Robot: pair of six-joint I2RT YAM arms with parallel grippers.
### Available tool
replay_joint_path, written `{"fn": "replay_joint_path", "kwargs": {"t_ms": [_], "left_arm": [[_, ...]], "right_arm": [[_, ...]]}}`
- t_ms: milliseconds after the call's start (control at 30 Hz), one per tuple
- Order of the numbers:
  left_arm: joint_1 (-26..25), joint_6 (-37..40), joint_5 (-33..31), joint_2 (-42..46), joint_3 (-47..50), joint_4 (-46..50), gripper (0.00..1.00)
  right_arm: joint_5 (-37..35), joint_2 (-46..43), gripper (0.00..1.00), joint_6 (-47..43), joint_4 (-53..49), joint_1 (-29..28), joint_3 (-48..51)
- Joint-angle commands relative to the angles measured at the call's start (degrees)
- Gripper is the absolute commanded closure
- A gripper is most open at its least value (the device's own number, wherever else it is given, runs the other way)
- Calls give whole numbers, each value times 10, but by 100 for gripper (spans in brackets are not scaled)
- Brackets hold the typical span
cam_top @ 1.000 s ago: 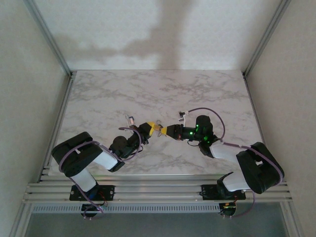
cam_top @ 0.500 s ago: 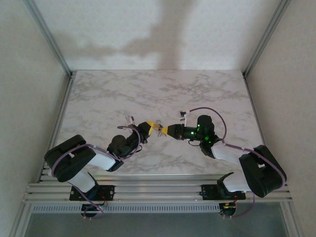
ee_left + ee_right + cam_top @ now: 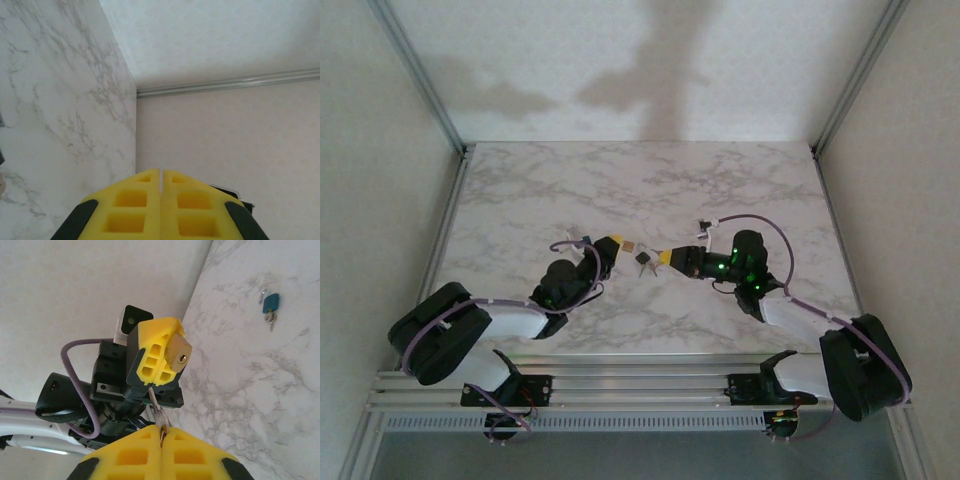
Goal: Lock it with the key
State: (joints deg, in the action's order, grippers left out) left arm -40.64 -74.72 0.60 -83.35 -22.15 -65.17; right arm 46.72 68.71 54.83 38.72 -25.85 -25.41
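1. The left tool (image 3: 617, 243) hangs over the middle of the desk (image 3: 720, 190), a little nearer the near edge than the far one, and points to the right.
2. Its yellow fingers (image 3: 150, 357) are pressed together, pinching a brass padlock (image 3: 179, 354) at their tips. In the left wrist view the left tool (image 3: 160, 175) shows no gap between its two pads.
3. The brass padlock (image 3: 629, 245) sticks out beyond the fingertips. In the right wrist view its keyhole end faces the camera.
4. The right tool (image 3: 663, 258) points left toward the other one, tip to tip, over the same part of the desk.
5. The right tool (image 3: 161, 432) is also pressed together, and it pinches the key (image 3: 157, 407) by its head.
6. The key (image 3: 644, 260) is held off the desk, between the two tools, with its thin blade reaching toward the left tool.
7. The blade's tip sits just beside the padlock and below the keyhole, not inside it. From above, a small gap shows between key and padlock.
8. A blue padlock (image 3: 271, 302) lies on the marble desk (image 3: 250, 380) below the left tool, with small keys hanging from it.
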Motion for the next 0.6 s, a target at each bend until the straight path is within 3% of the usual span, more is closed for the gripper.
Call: {"fn": "replay_joint_path", "kwargs": {"t_ms": [0,167,367,567], "left_arm": [[5,51,40,-28,-68,69,100],[4,105,90,-107,-183,179,100],[0,176,101,-206,-321,338,100],[-14,241,87,-307,-476,501,100]], "right_arm": [[-49,-58,100,-42,-62,22,20],[-149,-161,100,-86,-156,45,40],[-252,-270,100,-97,-208,68,74],[-297,-316,100,-103,-236,73,85]]}}
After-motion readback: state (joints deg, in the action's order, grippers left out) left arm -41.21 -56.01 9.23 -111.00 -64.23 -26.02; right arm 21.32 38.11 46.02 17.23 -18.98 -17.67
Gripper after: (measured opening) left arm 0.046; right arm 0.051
